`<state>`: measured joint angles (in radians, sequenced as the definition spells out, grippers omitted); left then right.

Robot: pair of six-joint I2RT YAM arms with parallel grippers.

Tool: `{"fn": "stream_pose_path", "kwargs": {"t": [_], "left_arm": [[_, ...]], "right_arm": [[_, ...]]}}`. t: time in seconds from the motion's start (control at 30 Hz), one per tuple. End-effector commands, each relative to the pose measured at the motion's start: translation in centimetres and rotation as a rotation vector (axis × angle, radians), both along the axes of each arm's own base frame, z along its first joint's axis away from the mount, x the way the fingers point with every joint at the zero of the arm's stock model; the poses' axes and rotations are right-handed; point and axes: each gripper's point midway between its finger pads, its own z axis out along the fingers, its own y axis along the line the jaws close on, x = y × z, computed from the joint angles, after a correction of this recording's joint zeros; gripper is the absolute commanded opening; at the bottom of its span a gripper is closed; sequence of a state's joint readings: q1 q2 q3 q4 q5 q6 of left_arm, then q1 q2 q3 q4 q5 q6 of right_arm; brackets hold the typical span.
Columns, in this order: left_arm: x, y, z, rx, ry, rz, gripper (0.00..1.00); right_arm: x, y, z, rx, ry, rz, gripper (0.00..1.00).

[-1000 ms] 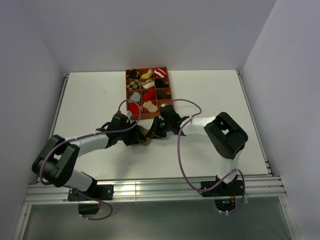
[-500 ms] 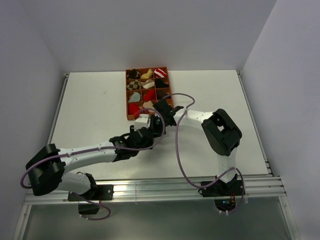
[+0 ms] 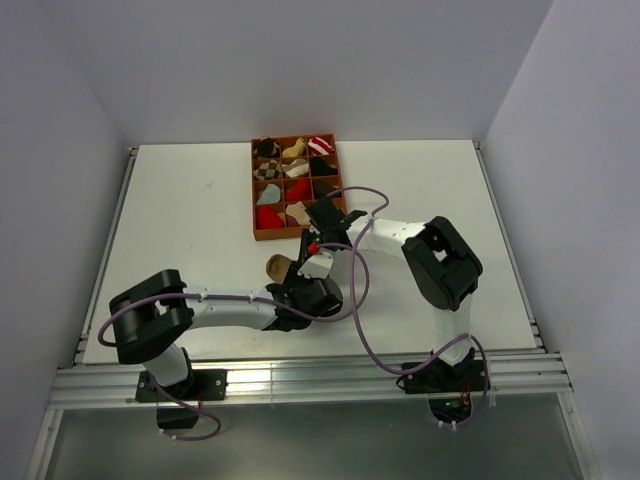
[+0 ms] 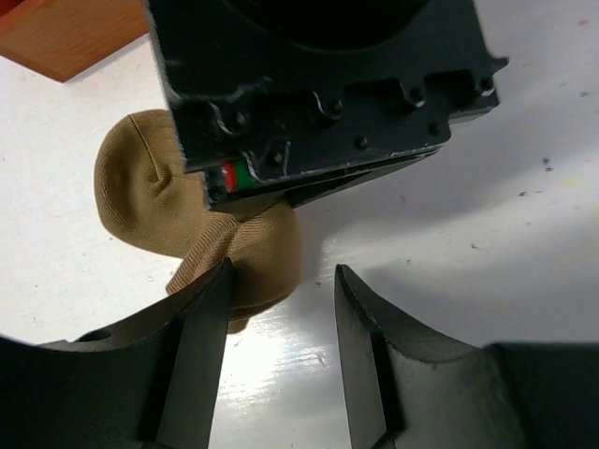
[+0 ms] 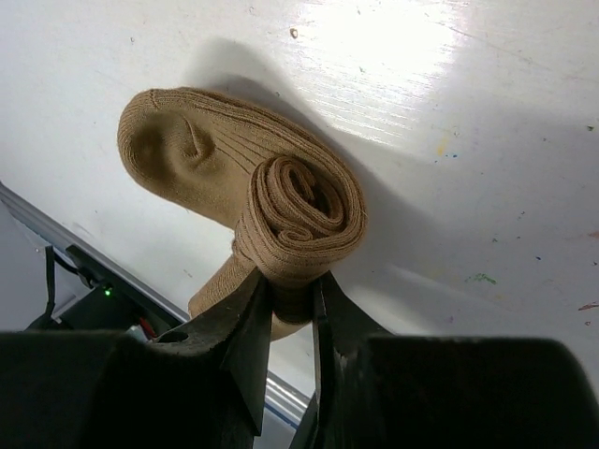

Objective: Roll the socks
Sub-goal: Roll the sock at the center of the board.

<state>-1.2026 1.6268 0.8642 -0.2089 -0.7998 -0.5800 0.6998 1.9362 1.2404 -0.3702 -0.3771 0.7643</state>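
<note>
Brown sock (image 3: 279, 266) lies on the table (image 3: 180, 220), at 6 o'clock from the tray (image 3: 270, 237) and just off its near rim. Right wrist view: the sock is part-rolled, with a tight spiral at one end and the loose end spread flat at 10 o'clock from the roll. Right gripper (image 5: 292, 285) has its jaws drawn in narrow and pinches the roll from below, both fingers pressed into the fabric. Left gripper (image 4: 283, 276) sits close in at 5 o'clock from the sock, jaws about half open and gripping nothing. The sock's edge lies against one finger and pokes a little into the gap; the other finger stands clear over bare table. Red sock (image 3: 320, 145) sits in the tray's 7 o'clock corner compartment.
</note>
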Motion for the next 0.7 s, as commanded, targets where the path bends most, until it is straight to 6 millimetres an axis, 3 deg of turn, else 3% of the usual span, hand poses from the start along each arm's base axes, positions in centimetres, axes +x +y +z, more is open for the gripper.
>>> {"fn": "stream_pose_path", "kwargs": {"t": [0.0,0.47,0.67], "left_arm": [[0.8,0.6,-0.3,0.063,-0.039,0.035,0.52],[2.6,4.0,-3.8,0.167,0.014,0.181,0.53],[2.4,4.3,-6.0,0.142,0.109,0.189,0.46]], "right_arm": [[-2.7,-3.0,-4.0,-0.158,0.120,0.009,0.00],[-3.8,-2.2,-4.2,-0.087,0.162,0.031,0.00],[-3.9,-1.4,-3.6,-0.032,0.160,0.050,0.00]]}}
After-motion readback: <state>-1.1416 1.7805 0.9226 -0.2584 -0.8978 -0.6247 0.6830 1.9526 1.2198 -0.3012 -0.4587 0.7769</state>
